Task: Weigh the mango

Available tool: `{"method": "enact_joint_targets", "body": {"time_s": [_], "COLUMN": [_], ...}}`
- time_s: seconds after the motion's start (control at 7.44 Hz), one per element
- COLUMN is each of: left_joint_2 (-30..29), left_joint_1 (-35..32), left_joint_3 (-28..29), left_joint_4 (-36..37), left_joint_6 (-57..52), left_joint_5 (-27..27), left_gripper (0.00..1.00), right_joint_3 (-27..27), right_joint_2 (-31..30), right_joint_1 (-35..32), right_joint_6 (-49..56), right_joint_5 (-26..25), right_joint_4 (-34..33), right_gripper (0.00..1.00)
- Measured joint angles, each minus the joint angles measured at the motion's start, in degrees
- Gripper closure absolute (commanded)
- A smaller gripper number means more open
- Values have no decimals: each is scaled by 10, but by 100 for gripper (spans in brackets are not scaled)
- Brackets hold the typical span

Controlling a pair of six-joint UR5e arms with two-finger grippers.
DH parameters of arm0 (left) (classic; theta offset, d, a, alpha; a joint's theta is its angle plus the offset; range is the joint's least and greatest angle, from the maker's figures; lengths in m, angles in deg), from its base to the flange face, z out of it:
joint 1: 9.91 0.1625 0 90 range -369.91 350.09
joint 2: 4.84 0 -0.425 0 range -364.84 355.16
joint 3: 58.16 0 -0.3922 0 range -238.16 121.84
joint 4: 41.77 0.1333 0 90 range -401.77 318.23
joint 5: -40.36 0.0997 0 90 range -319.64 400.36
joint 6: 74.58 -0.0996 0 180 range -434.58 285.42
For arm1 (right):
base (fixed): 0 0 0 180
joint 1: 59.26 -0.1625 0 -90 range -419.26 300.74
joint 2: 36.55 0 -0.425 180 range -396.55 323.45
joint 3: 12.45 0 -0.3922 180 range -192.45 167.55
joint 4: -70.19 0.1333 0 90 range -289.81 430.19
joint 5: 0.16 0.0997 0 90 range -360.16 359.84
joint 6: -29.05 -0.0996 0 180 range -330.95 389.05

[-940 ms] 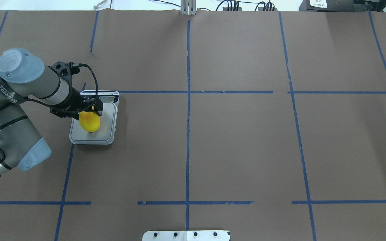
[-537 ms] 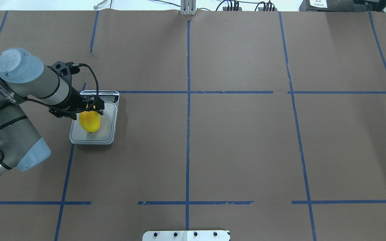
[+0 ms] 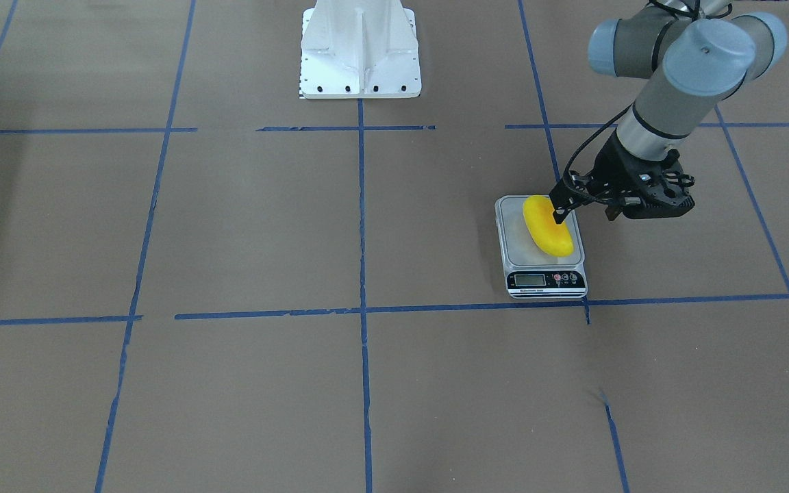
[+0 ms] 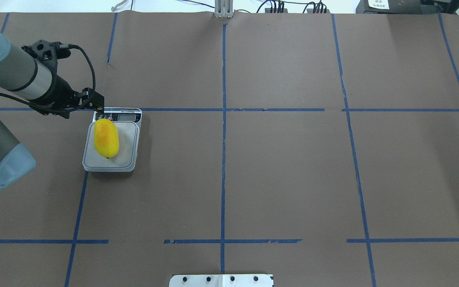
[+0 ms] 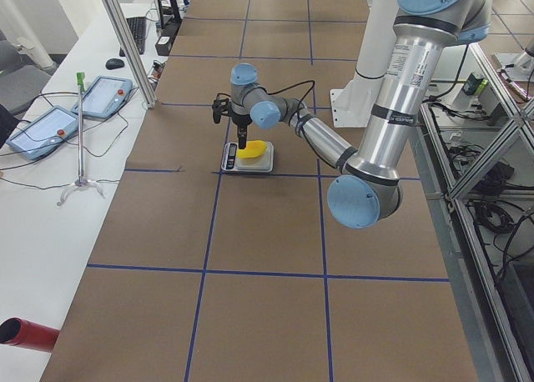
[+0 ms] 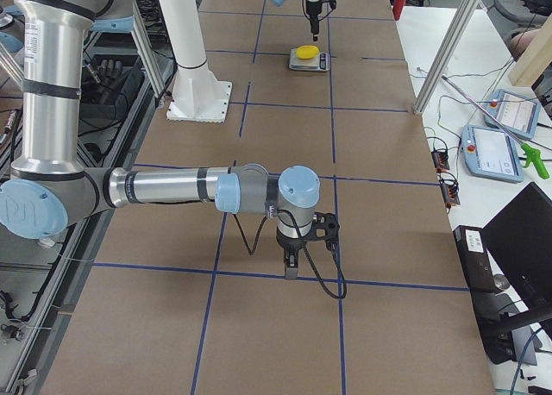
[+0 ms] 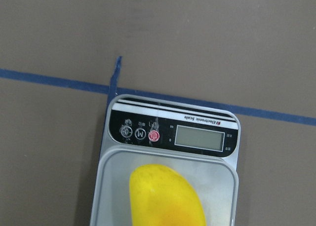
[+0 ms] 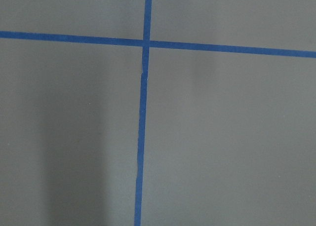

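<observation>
Judging by how things lie, the main step of the weighing looks done: the mango [image 4: 106,138] rests lengthways on the platform of the digital kitchen scale [image 4: 129,139], towards the side nearer the left arm, and nothing else touches it. The left gripper [image 3: 584,218] hangs above the display end of the scale, clear of the fruit, with its fingers spread apart and nothing between them. The right gripper [image 6: 291,270] points down at bare table [image 4: 285,179] well apart from the scale; it shows in only one side view, so it cannot be told whether its fingers are parted or closed. What seems left is the reading itself. The display [image 7: 199,137] looks blank grey in the left wrist view (no digits can be made out there), so whether a weight is being shown cannot be told. If the scale is not on, pressing one of its buttons [image 7: 154,135] would probably be the remaining move; otherwise the job appears close to finished. Counting what is present gives one mango, one scale with one display and three round buttons beside it (one of them red), two robot arms with one gripper each, and one white mounting base [image 3: 360,48] between the arms. Blue tape lines [image 4: 223,159] divide the brown table cover into a grid.
</observation>
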Motion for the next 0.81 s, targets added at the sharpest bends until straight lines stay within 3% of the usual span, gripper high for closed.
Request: {"method": "enact_joint_targets", "body": {"time_s": [0.4, 0.81], "left_joint_2": [66, 95], "left_joint_1": [-119, -283], "left_joint_3": [-11, 101], "left_joint_4": [15, 16], "left_joint_6": [-232, -500], "left_joint_5": [-12, -102], "left_gripper": [0, 0], "right_joint_3": [0, 0], "right_joint_2": [0, 0], "right_joint_1": [0, 0], "right_joint_6": [0, 0], "right_joint_5": [0, 0], "right_joint_4": [0, 0], "right_gripper": [0, 0]}}
